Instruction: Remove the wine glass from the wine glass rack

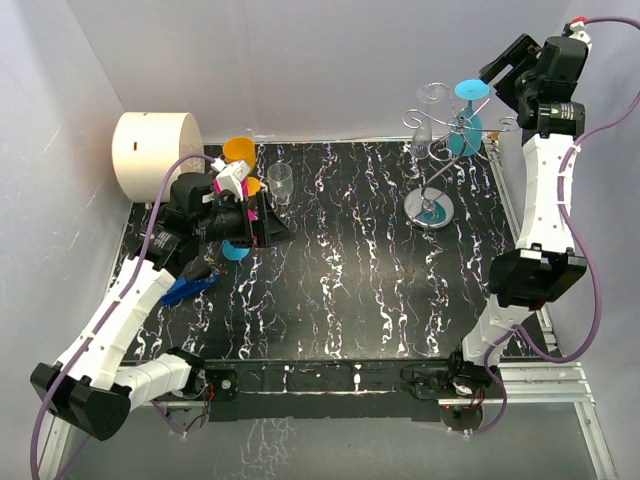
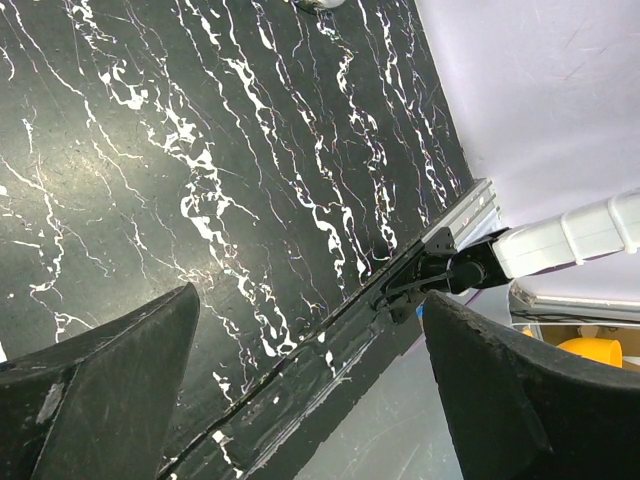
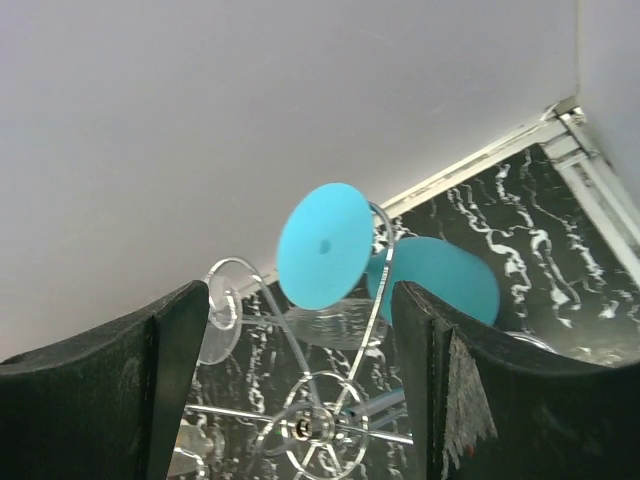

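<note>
Left arm [image 1: 120, 310] reaches over the black marbled table [image 1: 350, 290] in the overhead view; wine glass rack [image 1: 428, 210] stands at far right, a blue wine glass [image 1: 463, 135] hanging upside down from it; left wrist view shows left gripper [image 2: 310, 300] spread, empty; right wrist view shows right gripper [image 3: 300, 290] spread, glass's foot between its fingers, untouched.

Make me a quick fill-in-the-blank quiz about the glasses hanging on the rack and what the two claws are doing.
1. The wine glass just ahead of the right claw is coloured ____.
2. It hangs ____ down from the wine glass rack.
3. The right claw is ____ rather than shut.
4. The left claw is open and holds ____.
Missing words: blue; upside; open; nothing.
</note>
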